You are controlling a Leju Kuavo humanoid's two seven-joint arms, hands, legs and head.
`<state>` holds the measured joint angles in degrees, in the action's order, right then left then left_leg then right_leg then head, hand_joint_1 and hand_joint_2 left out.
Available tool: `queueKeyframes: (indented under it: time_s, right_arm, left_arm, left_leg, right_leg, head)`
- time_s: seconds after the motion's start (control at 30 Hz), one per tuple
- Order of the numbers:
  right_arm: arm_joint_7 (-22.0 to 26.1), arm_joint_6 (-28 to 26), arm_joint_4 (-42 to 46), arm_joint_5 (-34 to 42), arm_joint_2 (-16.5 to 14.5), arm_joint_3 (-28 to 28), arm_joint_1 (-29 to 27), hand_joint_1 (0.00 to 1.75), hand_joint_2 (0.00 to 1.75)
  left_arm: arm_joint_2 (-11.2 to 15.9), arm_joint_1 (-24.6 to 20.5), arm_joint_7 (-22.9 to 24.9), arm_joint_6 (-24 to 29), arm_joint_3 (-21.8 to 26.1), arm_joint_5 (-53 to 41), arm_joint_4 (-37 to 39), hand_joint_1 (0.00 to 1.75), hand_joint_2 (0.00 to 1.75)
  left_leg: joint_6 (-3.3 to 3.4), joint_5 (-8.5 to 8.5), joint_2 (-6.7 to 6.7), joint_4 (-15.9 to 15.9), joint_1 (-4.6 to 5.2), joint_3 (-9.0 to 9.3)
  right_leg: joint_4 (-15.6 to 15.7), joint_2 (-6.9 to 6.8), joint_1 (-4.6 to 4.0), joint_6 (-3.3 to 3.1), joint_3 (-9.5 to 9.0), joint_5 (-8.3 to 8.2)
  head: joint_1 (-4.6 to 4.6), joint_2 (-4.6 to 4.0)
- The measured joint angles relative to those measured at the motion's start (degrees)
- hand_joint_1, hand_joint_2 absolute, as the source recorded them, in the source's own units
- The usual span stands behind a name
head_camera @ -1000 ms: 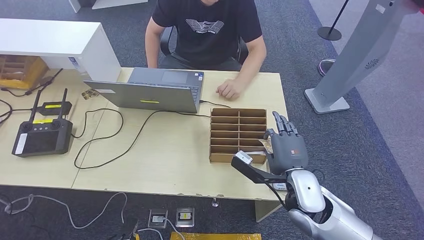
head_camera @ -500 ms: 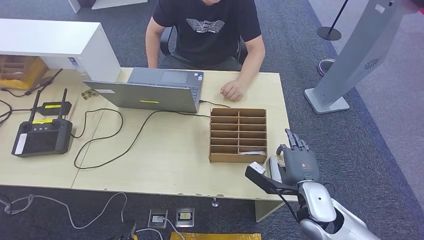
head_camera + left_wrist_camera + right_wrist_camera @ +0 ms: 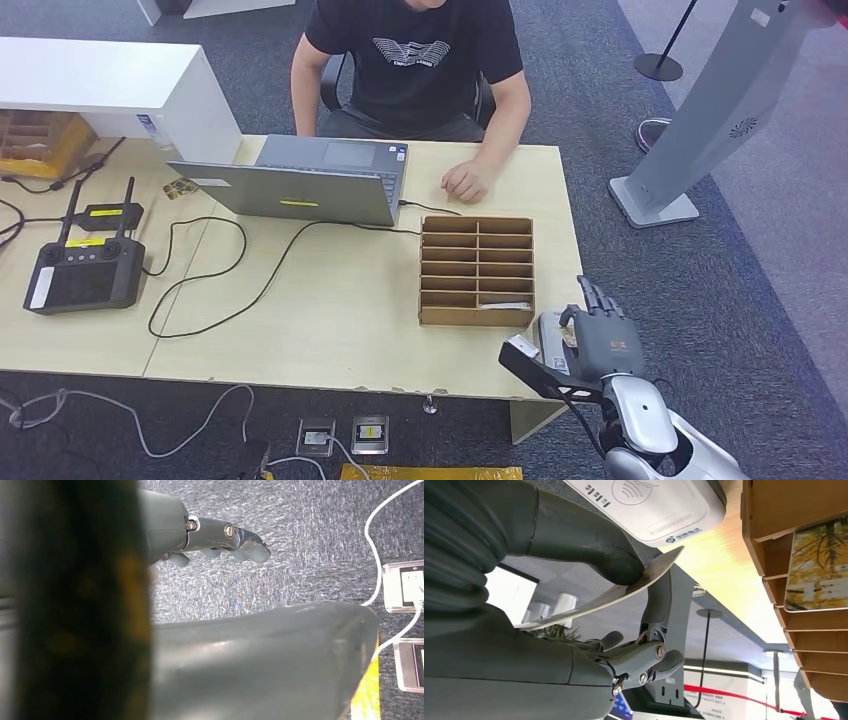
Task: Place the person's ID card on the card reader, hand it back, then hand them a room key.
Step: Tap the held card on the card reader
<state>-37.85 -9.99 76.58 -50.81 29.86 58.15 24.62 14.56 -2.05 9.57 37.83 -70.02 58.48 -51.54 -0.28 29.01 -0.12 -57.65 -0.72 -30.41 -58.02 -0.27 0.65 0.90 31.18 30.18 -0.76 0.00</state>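
Note:
My right hand (image 3: 600, 340) hovers at the table's near right corner, over the white card reader (image 3: 550, 332), which it partly hides. In the right wrist view the thumb and a finger pinch a thin card (image 3: 624, 587) just off the reader's (image 3: 649, 505) face; I cannot tell whether card and reader touch. The wooden compartment box (image 3: 476, 270) stands beside the hand, with a yellow picture card (image 3: 819, 570) lying in one slot. My left hand (image 3: 225, 535) hangs over the carpet, fingers loose, holding nothing. The person sits across the table, one hand (image 3: 463, 181) resting on it.
An open laptop (image 3: 300, 185) sits at the far middle, with a black cable trailing across the table. A black remote controller (image 3: 85, 275) lies at the left. A white cabinet (image 3: 110, 85) stands far left, and a grey kiosk stand (image 3: 700, 120) on the carpet to the right.
My right hand has drawn back from the box's near right corner toward me and to the right, ending over the card reader. The person's hand has barely shifted.

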Motion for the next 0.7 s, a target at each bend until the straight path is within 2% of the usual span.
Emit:
queueKeyframes:
  time_s: [0.3, 0.7]
  right_arm:
    - [-0.01, -1.58, -0.98, 0.89, 0.50, -0.48, -1.02, 1.75, 1.75]
    - [0.00, -0.49, -2.30, 3.40, 1.05, -0.61, -3.75, 1.75, 1.75]
  left_arm:
    - [0.02, -0.12, -0.47, 0.00, -0.33, 2.89, 0.04, 0.00, 0.00]
    - [0.40, -0.61, -0.74, -0.10, -1.66, 4.82, 0.30, 0.00, 0.00]
  left_leg:
    - [0.00, 0.00, 0.00, 0.00, 0.00, 0.00]
    - [0.00, 0.00, 0.00, 0.00, 0.00, -0.01]
  right_leg:
    - [0.00, 0.00, 0.00, 0.00, 0.00, 0.00]
    - [0.00, -0.02, 0.00, 0.00, 0.00, 0.00]
  head:
    - [0.00, 0.00]
    - [0.00, 0.00]
